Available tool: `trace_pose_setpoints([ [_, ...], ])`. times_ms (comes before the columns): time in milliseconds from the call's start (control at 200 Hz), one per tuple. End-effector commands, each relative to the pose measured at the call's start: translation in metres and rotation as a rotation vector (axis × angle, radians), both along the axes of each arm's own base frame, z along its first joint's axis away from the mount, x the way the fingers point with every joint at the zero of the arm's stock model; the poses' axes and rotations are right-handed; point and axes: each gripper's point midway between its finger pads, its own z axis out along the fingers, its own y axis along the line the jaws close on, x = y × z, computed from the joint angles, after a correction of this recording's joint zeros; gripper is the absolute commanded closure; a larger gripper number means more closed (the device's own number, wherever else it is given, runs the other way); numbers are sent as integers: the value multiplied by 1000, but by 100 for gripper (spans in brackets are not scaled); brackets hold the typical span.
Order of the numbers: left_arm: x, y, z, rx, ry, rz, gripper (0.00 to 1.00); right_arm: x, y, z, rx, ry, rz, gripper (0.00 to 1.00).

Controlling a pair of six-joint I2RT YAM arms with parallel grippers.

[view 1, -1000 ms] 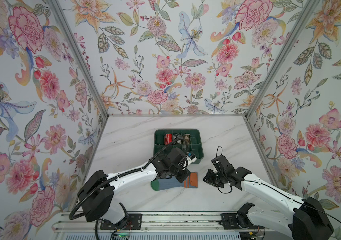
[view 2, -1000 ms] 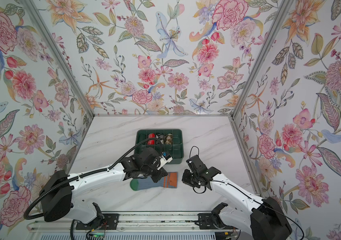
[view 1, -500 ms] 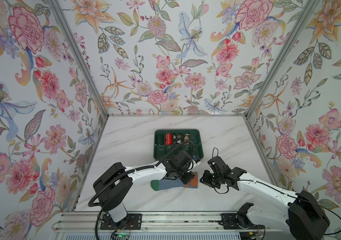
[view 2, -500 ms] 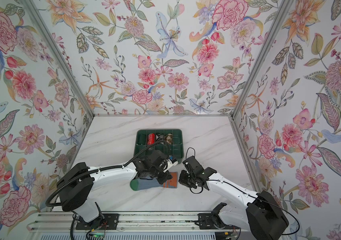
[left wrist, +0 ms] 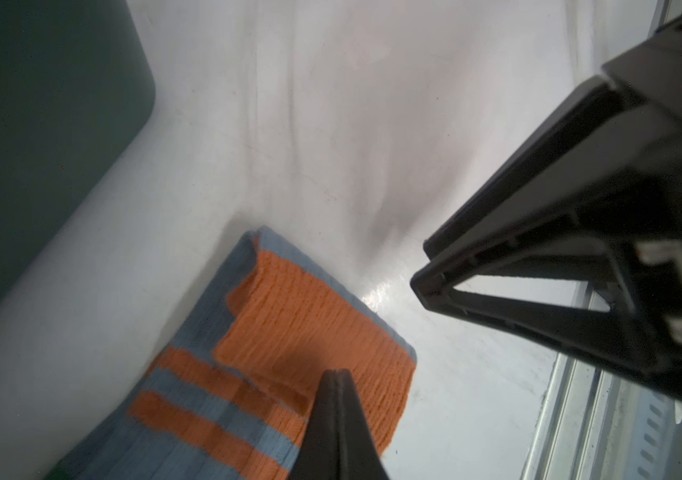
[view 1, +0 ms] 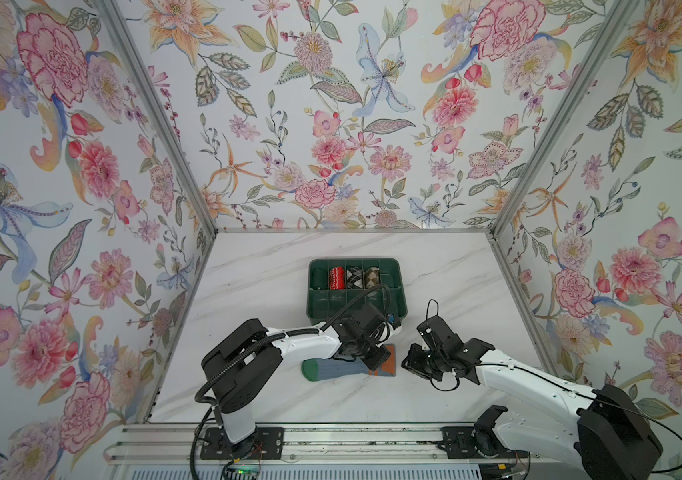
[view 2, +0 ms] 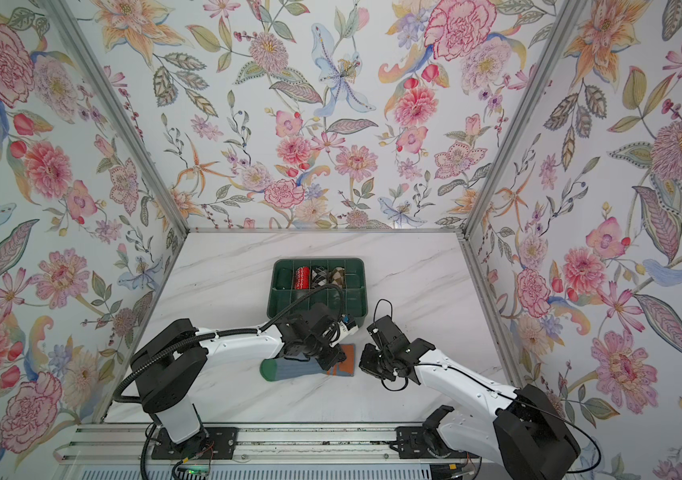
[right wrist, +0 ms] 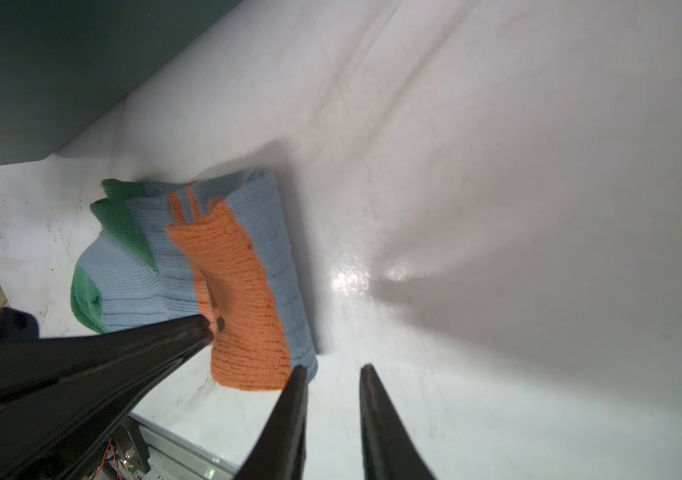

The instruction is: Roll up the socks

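Socks [view 1: 331, 370] on table [view 1: 256, 291] before compartment bin [view 1: 400, 299], sock bundles [view 1: 336, 277] in bin's rear row, right gripper [right wrist: 333, 368] just beside socks' right end

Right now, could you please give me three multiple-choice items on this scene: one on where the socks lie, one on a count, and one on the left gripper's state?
1. Where do the socks lie relative to the green compartment bin?
A. Inside it
B. On the marble table in front of it, nearer the arms' bases
C. Behind it, by the back wall

2. How many narrow orange stripes run beside the orange cuff?
A. One
B. Two
C. Four

3. How do the fingers of the left gripper stand?
A. Shut, tips against the cuff
B. Wide open above the bin
C. Out of sight in every view

Answers:
1 B: both top views show them flat on the marble, short of the bin.
2 B: the left wrist view shows two.
3 A: the left wrist view shows the fingers pressed together at the cuff.
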Motion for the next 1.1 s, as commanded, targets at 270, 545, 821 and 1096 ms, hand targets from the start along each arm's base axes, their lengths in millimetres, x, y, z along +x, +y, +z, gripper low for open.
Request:
trace_pose_setpoints([
  [270,-6,4,-17,79,52,9,100,3,9,-5,69,-13,-15,72],
  [545,-8,7,-24,95,67,14,100,5,11,-11,86,-22,-27,69],
  [821,-7,13,-31,139,72,24,100,8,14,-16,104,-33,-36,69],
  [1096,-5,18,-37,172,77,41,100,12,18,-20,127,-50,-37,69],
])
